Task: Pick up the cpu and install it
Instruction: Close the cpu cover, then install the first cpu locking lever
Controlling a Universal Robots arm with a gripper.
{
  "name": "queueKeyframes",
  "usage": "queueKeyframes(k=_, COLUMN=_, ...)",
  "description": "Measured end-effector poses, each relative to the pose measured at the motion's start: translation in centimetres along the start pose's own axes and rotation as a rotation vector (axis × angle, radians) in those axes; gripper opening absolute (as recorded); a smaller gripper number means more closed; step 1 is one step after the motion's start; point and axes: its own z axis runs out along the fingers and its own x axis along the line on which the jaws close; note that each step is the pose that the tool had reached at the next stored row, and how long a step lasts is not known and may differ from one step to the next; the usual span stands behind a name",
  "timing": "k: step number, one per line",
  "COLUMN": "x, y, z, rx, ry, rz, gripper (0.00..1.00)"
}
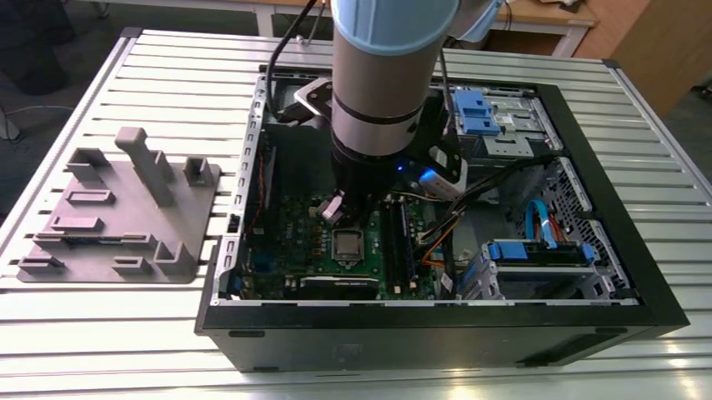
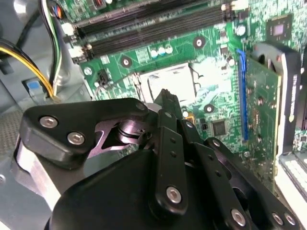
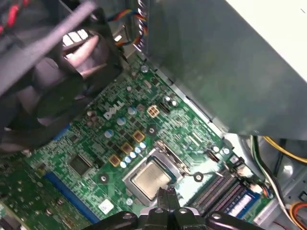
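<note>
Down in the socket on the green motherboard (image 3: 96, 158) sits the cpu (image 3: 150, 178), flat, silvery top up, w/ the metal socket frame (image 3: 169, 158) around it; it also shows in the exterior view as a small grey square (image 1: 347, 244) mid-board. In the second wrist view the cpu (image 2: 173, 79) reads as a pale square inside the frame, just past the gripper's tip.

Gripper (image 3: 165, 196) hangs right over the cpu, fingertips drawn together w/ no gap seen between them, nothing held. Whether the tips touch the chip can't be told. In the second wrist view the gripper (image 2: 164, 96) is a black linkage w/ its tip near the cpu's edge. In the exterior view the gripper (image 1: 333, 207) is just above the cpu, under the arm (image 1: 384, 92).

Beside the cpu run the long black memory slots (image 3: 218, 191). Past those, coloured cables (image 3: 276, 143) run along the case wall. On the cpu's other side stands a black fan (image 3: 57, 72).

All this lies inside the open black pc case (image 1: 623, 208) on a slatted metal table (image 1: 133, 350). Well apart from the cpu, outside the case toward the exterior view's left, lies a grey plastic tray (image 1: 122, 208) w/ upright blocks. Blue drive brackets (image 1: 473, 112) sit in the case, toward the exterior view's right of the cpu.
</note>
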Motion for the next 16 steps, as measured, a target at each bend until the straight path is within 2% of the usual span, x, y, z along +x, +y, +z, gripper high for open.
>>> queueKeyframes(k=5, x=0.08, y=0.07, z=0.02, rx=0.0, ry=0.0001, rz=0.0, gripper=0.11)
queueKeyframes(k=8, x=0.4, y=0.35, z=0.3, rx=0.0, ry=0.0, rz=0.0, gripper=0.11)
queueKeyframes(k=16, x=0.38, y=0.36, z=-0.02, rx=0.0, ry=0.0, rz=0.0, gripper=0.11)
